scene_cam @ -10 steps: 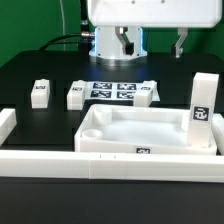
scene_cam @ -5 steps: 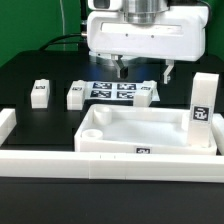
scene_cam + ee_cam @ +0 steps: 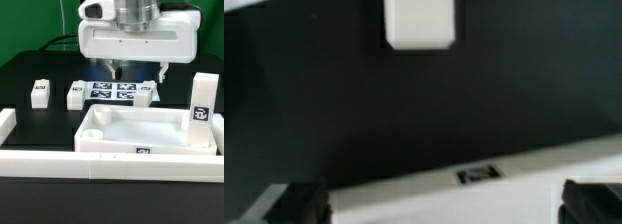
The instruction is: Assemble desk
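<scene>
Gripper [image 3: 139, 73]: two dark-tipped thin light grey fingers under a boxy white glossy housing, jaws spread wide, nothing between them. It hangs above the black matte table [image 3: 40, 70], just behind the large white plastic rectangular tabletop [image 3: 150, 135].

Tabletop lies flat like a shallow tray. It has a smooth floor, a raised rim with rounded inner corners, and a small black-and-white square tag on its front wall.

- Upright leg [image 3: 201, 101]: a tall white square post with a tag on its face, standing at the tabletop's corner on the exterior view's right. Can't tell whether it sits in the corner or just beside the rim.
- Leg one [image 3: 40, 93], leg two [image 3: 76, 96] and leg three [image 3: 148, 93]: blocky white tagged posts behind the tabletop and apart from it. Leg one is furthest toward the exterior view's left.
- Marker board [image 3: 115, 90]: thin and flat, between legs two and three, directly behind the tabletop.
- Long low white rail [image 3: 60, 162]: runs along the tabletop's front.

Wrist view: dark fingertips [image 3: 304, 203] stand well apart over black table. There's a blurred white square post [image 3: 420, 22] and a white tagged edge [image 3: 526, 168]. Can't tell which part that edge is.
</scene>
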{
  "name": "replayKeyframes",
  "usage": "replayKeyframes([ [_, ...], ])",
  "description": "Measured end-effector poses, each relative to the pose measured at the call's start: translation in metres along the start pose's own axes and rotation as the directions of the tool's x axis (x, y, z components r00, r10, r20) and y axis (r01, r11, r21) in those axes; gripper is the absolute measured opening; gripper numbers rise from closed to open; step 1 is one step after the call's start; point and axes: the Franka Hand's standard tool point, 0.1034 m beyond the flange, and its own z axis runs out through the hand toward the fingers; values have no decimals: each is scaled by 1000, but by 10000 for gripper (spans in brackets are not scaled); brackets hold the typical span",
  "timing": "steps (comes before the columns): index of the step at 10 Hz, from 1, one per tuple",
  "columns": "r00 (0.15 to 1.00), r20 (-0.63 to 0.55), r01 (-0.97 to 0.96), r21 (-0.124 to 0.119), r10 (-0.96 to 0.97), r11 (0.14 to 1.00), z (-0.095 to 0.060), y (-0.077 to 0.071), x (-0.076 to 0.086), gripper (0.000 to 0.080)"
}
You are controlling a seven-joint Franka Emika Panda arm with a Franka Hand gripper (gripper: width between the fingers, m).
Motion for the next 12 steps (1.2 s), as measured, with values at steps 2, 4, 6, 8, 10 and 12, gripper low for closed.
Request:
replayKeyframes([
  [2, 989, 147, -11, 4, 10, 1000, 3, 4, -6, 649],
  [4, 967, 253, -14, -3, 15, 1000, 4, 4, -5, 649],
  [6, 918, 396, 5, -12, 0, 1000, 10, 5, -7, 649],
  [8, 859, 507, 73, 18, -72, 997, 20, 5, -14, 649],
  [10, 834, 542, 99, 28, -98, 995, 26, 1, -11, 649],
  [12, 835, 542, 99, 28, -98, 995, 26, 2, -12, 649],
])
